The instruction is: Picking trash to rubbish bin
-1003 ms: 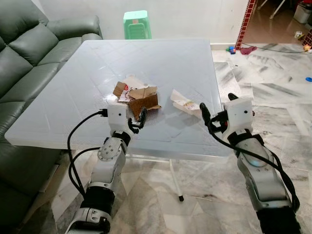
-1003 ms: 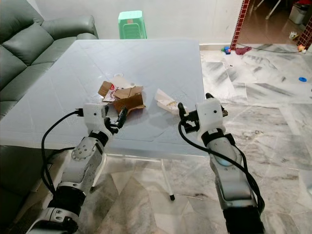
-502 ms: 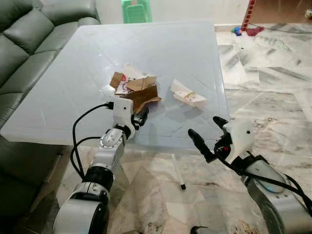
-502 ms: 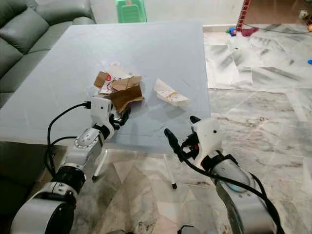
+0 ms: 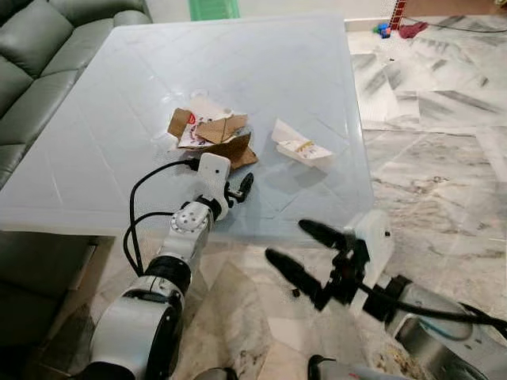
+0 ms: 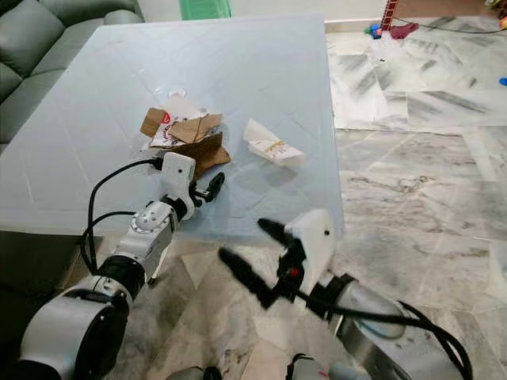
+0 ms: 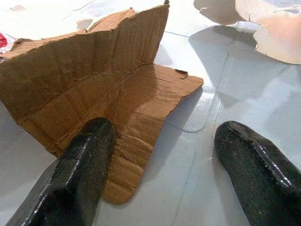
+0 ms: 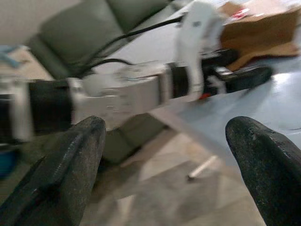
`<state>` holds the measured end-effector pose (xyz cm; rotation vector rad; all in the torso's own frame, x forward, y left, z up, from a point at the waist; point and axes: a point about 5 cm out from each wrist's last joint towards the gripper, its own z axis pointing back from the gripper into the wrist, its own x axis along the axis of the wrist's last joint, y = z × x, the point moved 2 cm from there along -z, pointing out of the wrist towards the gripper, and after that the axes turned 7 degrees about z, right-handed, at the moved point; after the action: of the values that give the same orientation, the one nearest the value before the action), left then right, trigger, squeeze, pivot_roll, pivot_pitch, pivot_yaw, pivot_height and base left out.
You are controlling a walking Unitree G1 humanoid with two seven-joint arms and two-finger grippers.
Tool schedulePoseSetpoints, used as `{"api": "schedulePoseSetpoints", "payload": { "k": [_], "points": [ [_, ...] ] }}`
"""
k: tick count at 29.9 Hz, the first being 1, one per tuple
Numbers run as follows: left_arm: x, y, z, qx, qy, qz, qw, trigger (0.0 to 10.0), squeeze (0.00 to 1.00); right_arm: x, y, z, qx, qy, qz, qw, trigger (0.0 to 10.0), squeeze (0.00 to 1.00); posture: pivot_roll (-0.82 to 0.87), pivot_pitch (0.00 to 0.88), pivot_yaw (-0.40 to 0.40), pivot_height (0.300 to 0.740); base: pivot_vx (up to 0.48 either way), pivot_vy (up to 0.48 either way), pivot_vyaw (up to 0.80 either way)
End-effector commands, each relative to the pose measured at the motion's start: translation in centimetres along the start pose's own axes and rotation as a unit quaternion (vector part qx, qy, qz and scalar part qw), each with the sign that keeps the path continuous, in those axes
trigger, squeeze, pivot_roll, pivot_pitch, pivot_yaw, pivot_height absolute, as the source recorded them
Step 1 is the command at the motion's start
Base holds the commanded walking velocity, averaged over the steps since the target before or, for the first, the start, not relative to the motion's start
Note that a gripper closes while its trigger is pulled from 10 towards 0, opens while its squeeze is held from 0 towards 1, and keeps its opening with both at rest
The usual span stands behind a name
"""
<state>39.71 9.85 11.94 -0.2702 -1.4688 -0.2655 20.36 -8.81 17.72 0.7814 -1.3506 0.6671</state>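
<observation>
A grey leather sofa (image 5: 32, 47) stands to the left of a pale square table (image 5: 119, 150) on marble floor (image 5: 444, 158). Near the table's front middle lies a heap of torn brown cardboard pieces (image 5: 214, 138) mixed with one white wrapper (image 6: 162, 127) bearing red print too small to read. Just right of the heap lies one white folded paper carton (image 5: 301, 149), its long axis running from far left to near right. The left gripper (image 5: 238, 188) rests at the heap's near edge, fingers spread, one fingertip (image 7: 96, 141) on the nearest cardboard flap (image 7: 113, 108). The right gripper (image 5: 305, 252) hangs higher than the table top, out past its front edge, fingers wide apart, empty.
</observation>
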Motion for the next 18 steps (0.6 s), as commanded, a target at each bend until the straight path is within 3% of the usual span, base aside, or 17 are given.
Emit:
{"api": "schedulePoseSetpoints", "payload": {
  "k": [1, 5, 6, 18],
  "points": [
    [-0.51, 0.59, 0.18, 0.012, 0.015, -0.012, 1.000, 10.0, 0.00, 0.41, 0.83, 0.23, 0.023, -0.001, -0.005, 1.000, 10.0, 0.00, -0.24, 0.229, 0.091, 0.740, 0.000, 0.000, 0.00],
    [-0.52, 0.78, 0.19, 0.014, 0.017, -0.013, 1.000, 10.0, 0.00, 0.28, 1.01, 0.31, 0.029, 0.010, -0.007, 0.999, 10.0, 0.00, -0.24, 0.229, 0.091, 0.740, 0.000, 0.000, 0.00],
    [-0.61, 0.77, 0.25, 0.009, 0.017, -0.008, 1.000, 0.0, 0.00, 0.20, 0.85, 0.25, 0.025, 0.015, -0.002, 1.000, 10.0, 0.00, -0.24, 0.228, 0.088, 0.740, 0.000, 0.000, 0.00],
    [-0.61, 1.43, 0.41, 0.023, 0.015, -0.012, 1.000, 0.0, 0.00, 0.37, 0.46, -0.16, 0.022, 0.024, 0.005, 0.999, 10.0, 0.00, -0.23, 0.224, 0.086, 0.740, 0.000, 0.000, 0.00]
  ]
}}
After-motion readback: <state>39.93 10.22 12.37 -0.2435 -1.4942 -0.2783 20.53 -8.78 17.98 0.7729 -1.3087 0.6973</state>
